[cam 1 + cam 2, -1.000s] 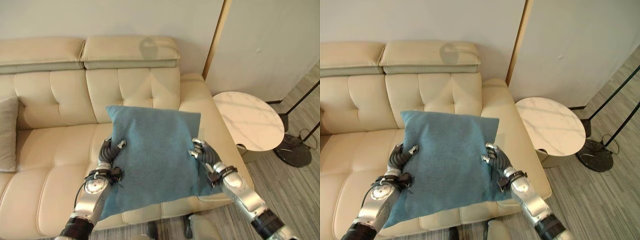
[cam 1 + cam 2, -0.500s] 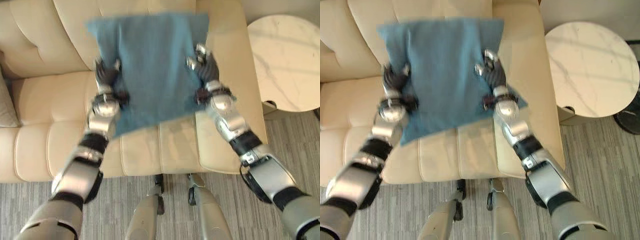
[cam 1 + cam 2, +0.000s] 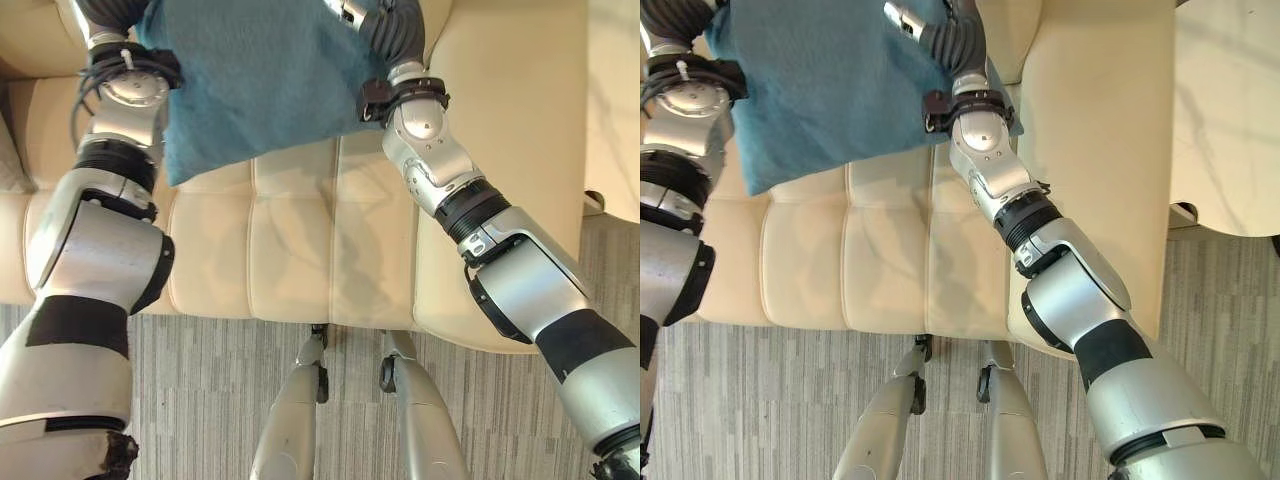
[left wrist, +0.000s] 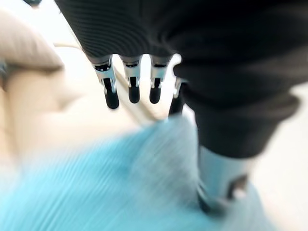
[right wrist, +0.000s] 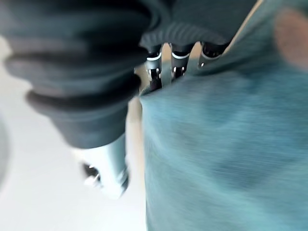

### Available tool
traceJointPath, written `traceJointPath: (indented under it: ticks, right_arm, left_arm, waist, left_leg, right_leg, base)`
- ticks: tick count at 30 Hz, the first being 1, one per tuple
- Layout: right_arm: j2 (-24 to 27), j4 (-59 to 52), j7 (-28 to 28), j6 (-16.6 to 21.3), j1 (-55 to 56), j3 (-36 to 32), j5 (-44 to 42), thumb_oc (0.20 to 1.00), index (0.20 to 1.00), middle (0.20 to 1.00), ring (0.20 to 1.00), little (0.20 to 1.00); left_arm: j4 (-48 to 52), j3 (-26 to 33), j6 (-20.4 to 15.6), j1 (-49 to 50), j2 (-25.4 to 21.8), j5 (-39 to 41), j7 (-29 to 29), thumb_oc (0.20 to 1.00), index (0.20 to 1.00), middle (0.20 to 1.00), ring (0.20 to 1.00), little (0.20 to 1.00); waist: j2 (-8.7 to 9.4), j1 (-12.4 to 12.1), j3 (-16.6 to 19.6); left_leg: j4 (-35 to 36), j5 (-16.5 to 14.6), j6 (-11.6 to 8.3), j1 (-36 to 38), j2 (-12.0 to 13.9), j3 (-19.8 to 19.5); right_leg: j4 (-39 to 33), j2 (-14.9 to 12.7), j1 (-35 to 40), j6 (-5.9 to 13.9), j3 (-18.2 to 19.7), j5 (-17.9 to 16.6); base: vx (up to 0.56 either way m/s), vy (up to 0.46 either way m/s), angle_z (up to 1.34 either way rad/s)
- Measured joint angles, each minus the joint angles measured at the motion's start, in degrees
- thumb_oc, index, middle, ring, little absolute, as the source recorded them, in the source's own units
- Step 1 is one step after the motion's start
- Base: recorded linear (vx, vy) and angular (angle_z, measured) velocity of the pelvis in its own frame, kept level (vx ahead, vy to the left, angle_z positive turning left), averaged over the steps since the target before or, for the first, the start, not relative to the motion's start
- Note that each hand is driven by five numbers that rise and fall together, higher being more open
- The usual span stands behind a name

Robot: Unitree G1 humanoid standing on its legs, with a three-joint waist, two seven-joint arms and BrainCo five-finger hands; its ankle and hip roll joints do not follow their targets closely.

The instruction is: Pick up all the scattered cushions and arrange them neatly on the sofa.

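Because the blue cushion [image 3: 255, 70] looks soft, light and floppy, it is best held by both side edges, as now over the sofa [image 3: 300, 250], between the left hand [image 4: 130, 86] and right hand [image 5: 173, 57], whose fingers' grip I cannot tell.

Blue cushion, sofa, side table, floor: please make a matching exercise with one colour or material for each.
Things:
1. cushion
2. sofa
3. side table
4. floor

Descriptions:
A. grey wood-look planks
B. cream tufted leather
C. pale marble-like top
D. blue fabric

Pairs: 1-D, 2-B, 3-C, 4-A
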State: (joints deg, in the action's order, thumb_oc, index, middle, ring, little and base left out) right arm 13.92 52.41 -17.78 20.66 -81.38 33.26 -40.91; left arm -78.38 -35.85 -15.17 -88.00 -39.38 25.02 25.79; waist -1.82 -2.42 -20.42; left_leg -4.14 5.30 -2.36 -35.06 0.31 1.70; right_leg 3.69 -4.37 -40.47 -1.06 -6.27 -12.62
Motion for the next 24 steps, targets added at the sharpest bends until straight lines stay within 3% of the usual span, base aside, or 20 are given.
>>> traceJointPath:
  ticks: [5,11,18,22,24]
  right_arm:
    - [-0.47,-2.25,3.65,0.21,6.49,-0.46,-3.07,1.000,1.000,1.000,1.000,1.000]
    - [0.97,-6.01,4.25,0.20,8.54,-0.63,-2.89,1.000,1.000,1.000,1.000,1.000]
    - [7.13,-11.27,4.20,-1.11,10.08,-0.76,2.74,1.000,1.000,1.000,1.000,1.000]
    - [14.12,-25.32,4.14,-1.58,19.32,-4.69,9.03,1.000,1.000,1.000,1.000,1.000]
    - [17.64,-36.18,4.30,-1.97,29.53,-8.33,14.13,1.000,1.000,1.000,1.000,1.000]
  left_arm:
    - [6.08,0.01,0.16,4.78,0.62,-1.36,-2.66,1.000,1.000,1.000,1.000,1.000]
    - [12.86,0.01,-0.06,8.99,3.92,-1.13,-3.75,1.000,1.000,1.000,1.000,1.000]
    - [28.46,2.98,-1.89,13.74,-0.31,-0.87,-3.31,1.000,1.000,1.000,1.000,1.000]
    - [45.20,12.32,-5.41,27.34,-2.32,-1.30,-3.53,1.000,1.000,1.000,1.000,1.000]
    - [52.00,18.65,-6.05,38.57,-3.32,-1.43,-4.53,1.000,1.000,1.000,1.000,1.000]
  waist:
    - [0.27,0.45,-2.06]
    - [1.06,2.39,-4.51]
    - [1.83,1.74,-4.94]
    - [2.08,1.92,-6.05]
    - [2.09,2.19,-6.03]
  left_leg:
    - [-0.47,0.16,0.23,-1.88,-0.30,-0.86]
    - [-0.73,0.91,0.98,-2.99,-1.27,-0.64]
    - [-0.68,1.12,0.97,-1.07,-1.32,0.40]
    - [0.29,1.08,0.93,5.73,-1.22,0.42]
    - [2.09,1.05,0.93,10.37,-1.09,0.47]
  right_leg:
    - [2.35,-0.36,-2.71,0.16,1.05,0.25]
    - [3.52,-1.20,-4.08,0.83,2.10,0.72]
    - [3.55,-1.14,-2.64,0.97,3.00,0.53]
    - [3.07,-1.07,3.95,1.18,3.01,0.70]
    - [2.52,-0.92,7.88,1.66,3.00,1.10]
  base:
    - [-0.02,0.021,0.04]
    - [-0.03,0.040,0.04]
    - [-0.01,0.008,-0.03]
    - [0.02,0.003,-0.05]
    - [0.07,0.017,-0.05]
